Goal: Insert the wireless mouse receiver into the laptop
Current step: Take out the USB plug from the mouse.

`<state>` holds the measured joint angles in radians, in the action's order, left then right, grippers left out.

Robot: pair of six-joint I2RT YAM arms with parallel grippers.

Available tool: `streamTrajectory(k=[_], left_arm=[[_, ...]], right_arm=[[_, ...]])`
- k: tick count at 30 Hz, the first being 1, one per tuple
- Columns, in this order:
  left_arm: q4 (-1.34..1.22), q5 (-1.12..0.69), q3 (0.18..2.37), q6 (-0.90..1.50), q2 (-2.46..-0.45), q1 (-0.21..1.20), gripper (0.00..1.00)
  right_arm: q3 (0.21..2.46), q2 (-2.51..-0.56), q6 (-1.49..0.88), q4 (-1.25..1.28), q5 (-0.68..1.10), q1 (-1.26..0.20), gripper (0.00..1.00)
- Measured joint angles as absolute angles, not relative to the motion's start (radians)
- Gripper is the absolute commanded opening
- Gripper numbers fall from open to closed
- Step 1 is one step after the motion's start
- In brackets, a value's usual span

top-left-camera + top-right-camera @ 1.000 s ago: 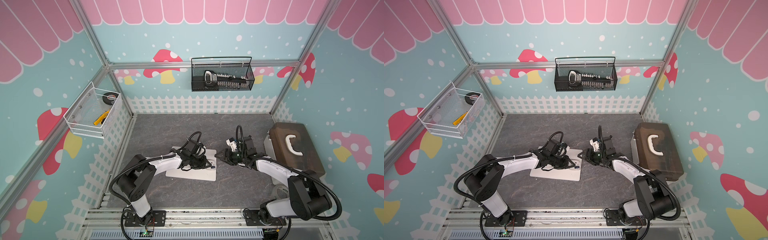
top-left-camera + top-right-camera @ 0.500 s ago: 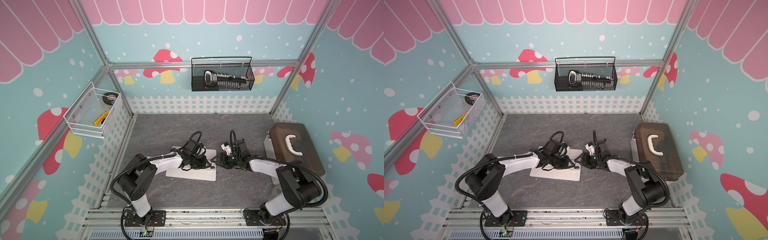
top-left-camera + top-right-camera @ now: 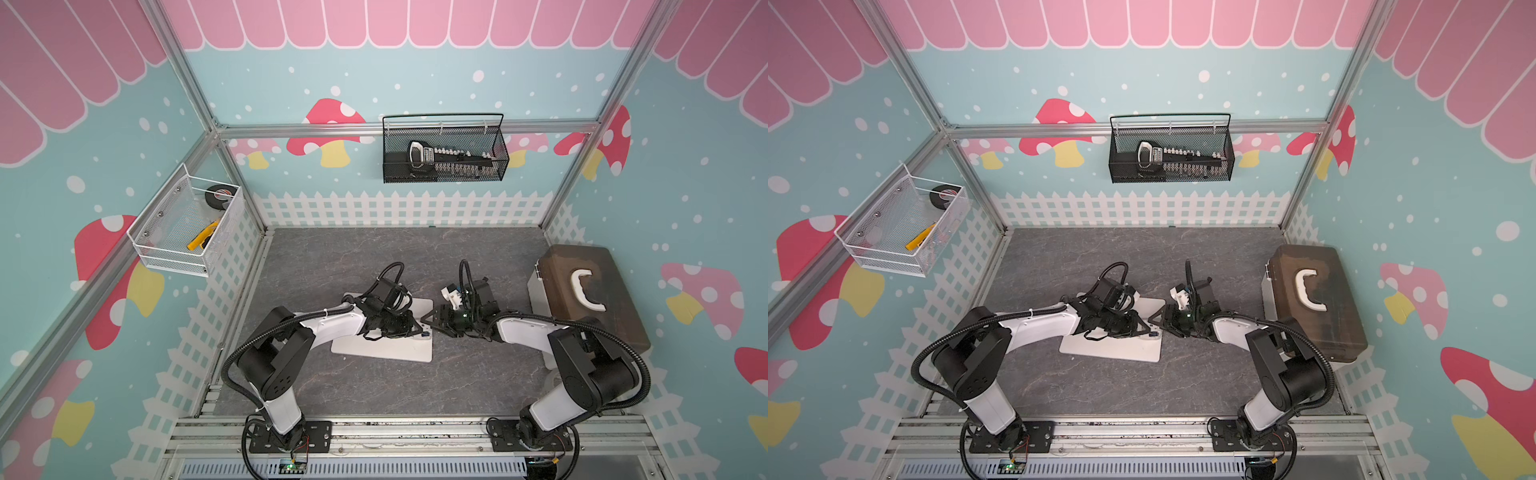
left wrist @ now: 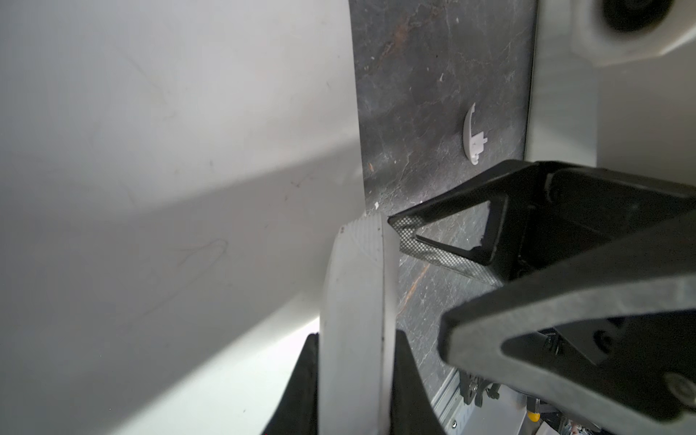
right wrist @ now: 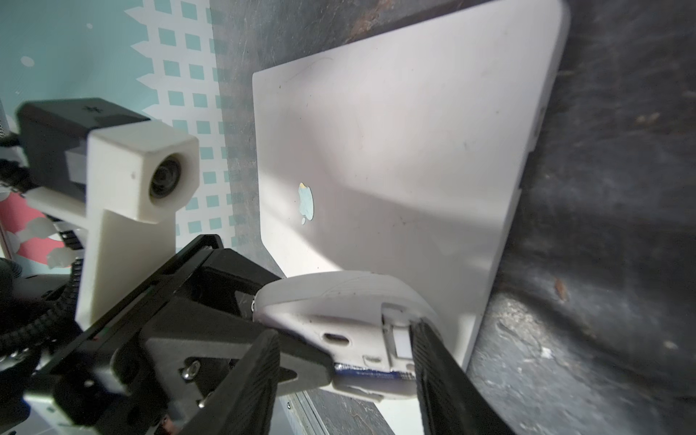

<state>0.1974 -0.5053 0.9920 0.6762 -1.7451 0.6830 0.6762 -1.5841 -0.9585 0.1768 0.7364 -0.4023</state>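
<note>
The laptop (image 3: 390, 351) (image 3: 1121, 349) lies shut on the grey table, its lid with the apple logo (image 5: 395, 150) facing up. My left gripper (image 3: 415, 330) (image 4: 356, 376) is shut on the white mouse (image 4: 354, 301), which it holds on edge above the laptop's right edge. The mouse's underside (image 5: 350, 312) faces my right wrist camera, with a blue battery (image 5: 369, 367) showing. A small pale stub, apparently the wireless mouse receiver (image 5: 401, 341), sits in a slot there. My right gripper (image 3: 436, 326) (image 5: 344, 331) is open, one fingertip (image 5: 425, 339) right beside the stub.
A curved white cover piece (image 4: 472, 135) lies on the table past the laptop's edge. A brown box (image 3: 590, 291) with a white handle stands at the right. A black wire basket (image 3: 444, 153) hangs on the back wall, and a white mesh basket (image 3: 187, 228) on the left wall.
My right gripper has moved left and slightly forward, up to the mouse in my left gripper. The left arm and the laptop have stayed put.
</note>
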Motion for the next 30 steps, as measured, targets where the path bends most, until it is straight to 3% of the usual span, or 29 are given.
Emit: streamTrajectory(k=[19,30], left_arm=[[0.216,-0.514,0.996,0.673,-1.745,0.683,0.00],[0.224,-0.516,0.996,0.670,-1.745,0.682,0.00]], right_arm=[[0.608,-1.567,-0.986,0.285,0.774,-0.400,0.56],[0.545,-1.568,-1.121,0.454,0.785,-0.396,0.55]])
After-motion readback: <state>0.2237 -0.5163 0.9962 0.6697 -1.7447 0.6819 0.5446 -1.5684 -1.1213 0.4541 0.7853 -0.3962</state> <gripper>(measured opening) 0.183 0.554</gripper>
